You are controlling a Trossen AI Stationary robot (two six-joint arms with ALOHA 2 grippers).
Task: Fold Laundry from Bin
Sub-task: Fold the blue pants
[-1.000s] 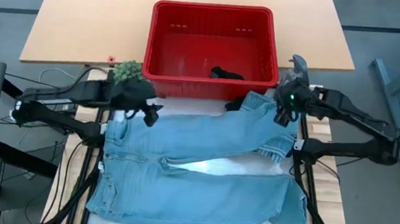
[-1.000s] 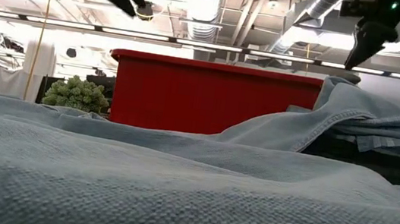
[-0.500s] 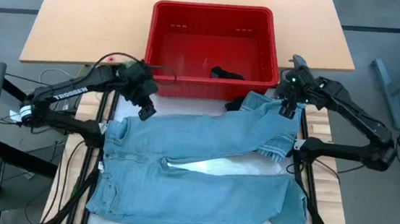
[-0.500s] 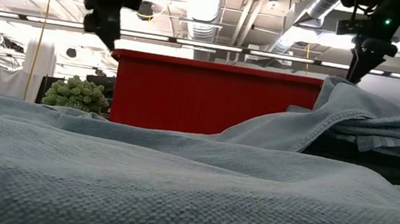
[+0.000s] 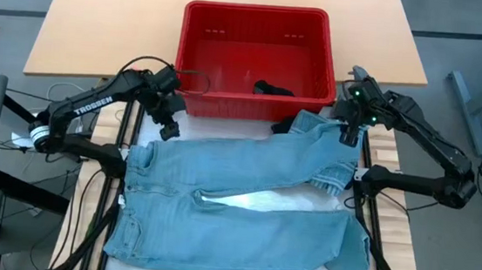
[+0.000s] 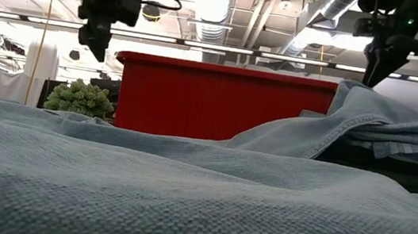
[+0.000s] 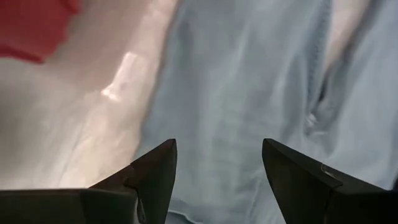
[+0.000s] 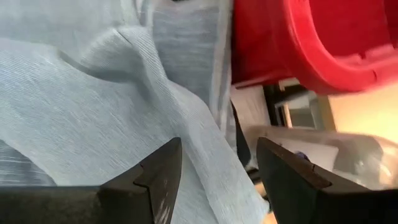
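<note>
A pair of light blue jeans (image 5: 243,209) lies spread on the table in front of the red bin (image 5: 255,57), waistband at the left, one leg's end bunched up against the bin's near right corner (image 5: 307,128). A dark garment (image 5: 273,90) lies inside the bin. My left gripper (image 5: 169,130) hangs open above the jeans' waist corner near the bin's near left corner; in the left wrist view (image 7: 217,168) denim shows between its fingers, apart from them. My right gripper (image 5: 348,136) hangs open above the bunched leg end (image 8: 124,106), touching nothing.
A small green plant (image 6: 79,99) stands left of the bin. The wooden tabletop (image 5: 102,27) stretches beyond and beside the bin. Black frame rails (image 5: 365,216) run along both sides of the white work surface.
My left gripper has swung toward the table's left and far side, sinking and tipping to point steeply down over the jeans' waist corner. My right gripper has shifted a little toward the right edge and rolled. Both stay open. The jeans have not moved.
</note>
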